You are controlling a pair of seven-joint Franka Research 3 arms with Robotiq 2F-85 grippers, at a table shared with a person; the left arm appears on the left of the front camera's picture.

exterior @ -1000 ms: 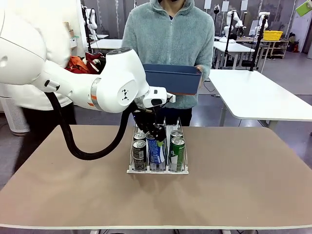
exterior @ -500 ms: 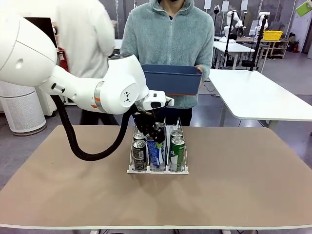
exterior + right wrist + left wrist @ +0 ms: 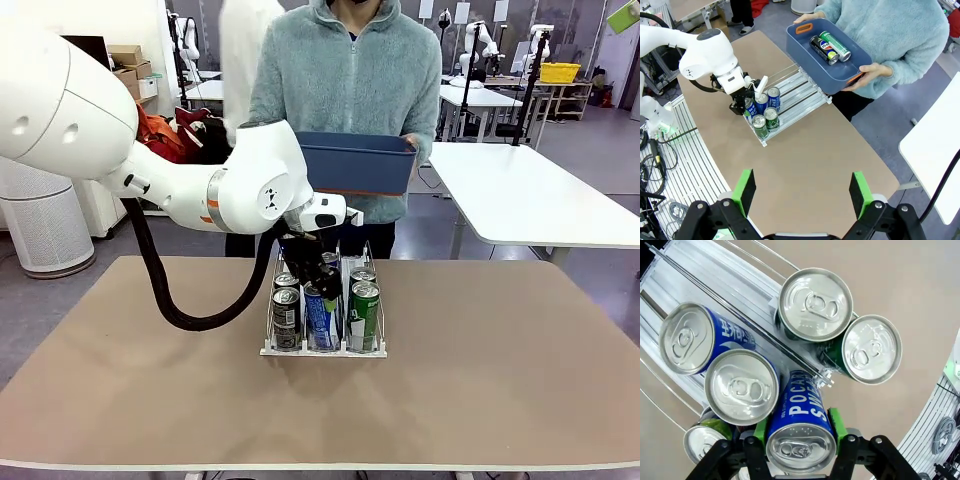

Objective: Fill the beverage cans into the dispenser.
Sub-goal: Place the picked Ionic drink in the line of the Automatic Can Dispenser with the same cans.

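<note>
Front view: the left pincer is clenched on an upright blue can in the middle lane of the dispenser, centre frame on the counter.

Left wrist view: green pads hug that can at bottom centre. Its long axis runs along the fingers.

Right wrist view: the right pincer hangs released, well apart from the dispenser. The left arm is nearer.

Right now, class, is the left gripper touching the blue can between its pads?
Touching. Left wrist view: the left gripper's green pads press flat against the blue can's sides.
</note>
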